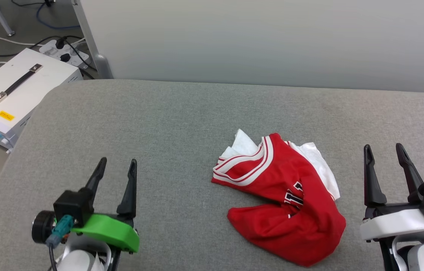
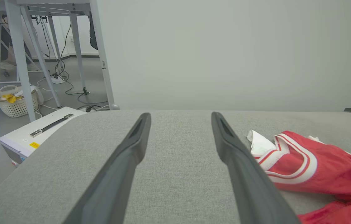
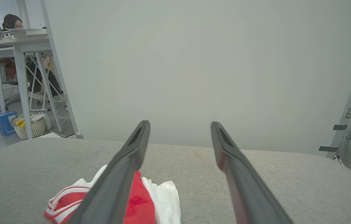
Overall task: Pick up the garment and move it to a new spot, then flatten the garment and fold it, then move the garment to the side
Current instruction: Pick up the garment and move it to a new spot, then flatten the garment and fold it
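Counter (image 1: pixel 159 131), grey cloth top, is carrying garment (image 1: pixel 291 210), which is lying crumpled right of centre, between both tools and touching neither. Garment is probably handling light, soft and floppy; striped neck trim (image 1: pixel 249 170) is looking the firmest edge for pinching. Left tool (image 1: pixel 118 160) & right tool (image 1: pixel 383 146) are standing fully spread, holding nothing. Head view is giving the whole layout; left wrist view is adding a basket (image 2: pixel 15 104); right wrist view, a seated person (image 3: pixel 11 23).

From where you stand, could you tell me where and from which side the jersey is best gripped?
Probably the striped trim: it stands up as a thick ridge at the crumpled jersey's left edge. Come from above and the left with the open left pincer, which that edge faces.
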You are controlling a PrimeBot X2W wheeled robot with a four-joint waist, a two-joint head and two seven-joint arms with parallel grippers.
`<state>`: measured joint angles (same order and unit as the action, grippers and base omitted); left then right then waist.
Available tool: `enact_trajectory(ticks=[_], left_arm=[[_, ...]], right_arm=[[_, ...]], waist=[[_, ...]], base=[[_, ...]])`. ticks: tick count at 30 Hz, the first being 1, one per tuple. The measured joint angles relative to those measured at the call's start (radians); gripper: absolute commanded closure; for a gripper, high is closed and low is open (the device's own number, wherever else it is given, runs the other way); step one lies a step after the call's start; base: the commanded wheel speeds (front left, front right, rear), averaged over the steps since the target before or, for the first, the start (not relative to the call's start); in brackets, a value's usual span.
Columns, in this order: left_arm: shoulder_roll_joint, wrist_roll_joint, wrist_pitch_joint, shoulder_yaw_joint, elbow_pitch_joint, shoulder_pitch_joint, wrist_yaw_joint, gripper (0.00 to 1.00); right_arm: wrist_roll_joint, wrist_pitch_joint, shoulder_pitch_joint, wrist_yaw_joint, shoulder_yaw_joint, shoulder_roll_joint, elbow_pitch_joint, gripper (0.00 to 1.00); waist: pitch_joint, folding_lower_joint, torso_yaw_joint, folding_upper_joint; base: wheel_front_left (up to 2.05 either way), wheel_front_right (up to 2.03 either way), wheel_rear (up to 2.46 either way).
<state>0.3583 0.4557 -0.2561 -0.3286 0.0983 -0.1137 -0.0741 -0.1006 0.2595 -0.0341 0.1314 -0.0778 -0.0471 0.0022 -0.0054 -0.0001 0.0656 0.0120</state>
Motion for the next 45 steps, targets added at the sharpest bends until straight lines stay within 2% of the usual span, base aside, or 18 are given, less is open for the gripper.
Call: enact_trajectory(ticks=[4, 8, 13, 16, 19, 23, 29, 32, 38, 45], left_arm=[[-0.08, -0.058, 0.0, 0.088, -0.037, 0.078, 0.06, 0.0], [-0.135, -0.119, 0.0, 0.146, -0.054, 0.1, 0.13, 0.0], [-0.184, -0.166, 0.0, 0.181, -0.056, 0.101, 0.177, 0.0], [-0.208, -0.183, 0.0, 0.188, -0.059, 0.097, 0.188, 0.0], [-0.224, -0.189, 0.0, 0.193, -0.068, 0.088, 0.195, 0.0], [-0.235, -0.199, 0.0, 0.181, -0.072, 0.065, 0.199, 0.0], [-0.237, -0.209, 0.0, 0.154, -0.074, 0.014, 0.202, 0.0], [-0.238, -0.209, 0.0, 0.14, -0.074, -0.004, 0.202, 0.0], [-0.245, -0.21, 0.0, 0.13, -0.074, -0.037, 0.202, 0.0], [-0.254, -0.21, 0.0, 0.128, -0.074, -0.043, 0.202, 0.0]], right_arm=[[-0.003, 0.0, 0.012, 0.0, -0.007, 0.0, 0.002, 0.0], [-0.01, 0.0, 0.013, 0.0, -0.018, 0.0, 0.013, 0.0], [-0.011, 0.0, 0.016, 0.0, -0.036, 0.0, 0.049, 0.0], [-0.014, -0.007, 0.014, 0.0, -0.049, -0.001, 0.108, 0.0], [0.015, -0.113, -0.001, 0.0, -0.039, -0.011, 0.16, 0.0], [0.014, -0.348, -0.084, 0.0, 0.006, -0.09, 0.175, 0.0], [-0.103, -0.744, -0.25, 0.0, 0.089, -0.202, 0.175, 0.0], [-0.14, -0.907, -0.314, 0.0, 0.116, -0.248, 0.191, 0.0], [-0.173, -1.08, -0.41, 0.0, 0.135, -0.29, 0.263, 0.0], [-0.156, -1.103, -0.434, 0.0, 0.156, -0.322, 0.334, 0.0]], waist=[[-0.008, 0.0, 0.002, 0.0], [-0.006, 0.0, 0.004, 0.0], [0.011, 0.0, 0.012, 0.0], [0.027, 0.0, 0.021, 0.0], [0.051, 0.0, 0.03, 0.0], [0.094, 0.0, 0.046, 0.0], [0.172, 0.0001, 0.074, 0.0], [0.205, 0.0001, 0.094, 0.0], [0.256, 0.0002, 0.151, 0.0], [0.295, 0.0001, 0.204, 0.0]], base=[[0.0, 0.0, 0.0], [0.0, 0.0, 0.0], [0.0, 0.0, 0.0], [0.0, 0.0, 0.0], [0.0, 0.0, 0.0], [0.0, 0.0, 0.0], [0.0, 0.0, 0.0], [0.0, 0.0, 0.0], [0.0, 0.0, 0.0], [0.0, 0.0, 0.0]])
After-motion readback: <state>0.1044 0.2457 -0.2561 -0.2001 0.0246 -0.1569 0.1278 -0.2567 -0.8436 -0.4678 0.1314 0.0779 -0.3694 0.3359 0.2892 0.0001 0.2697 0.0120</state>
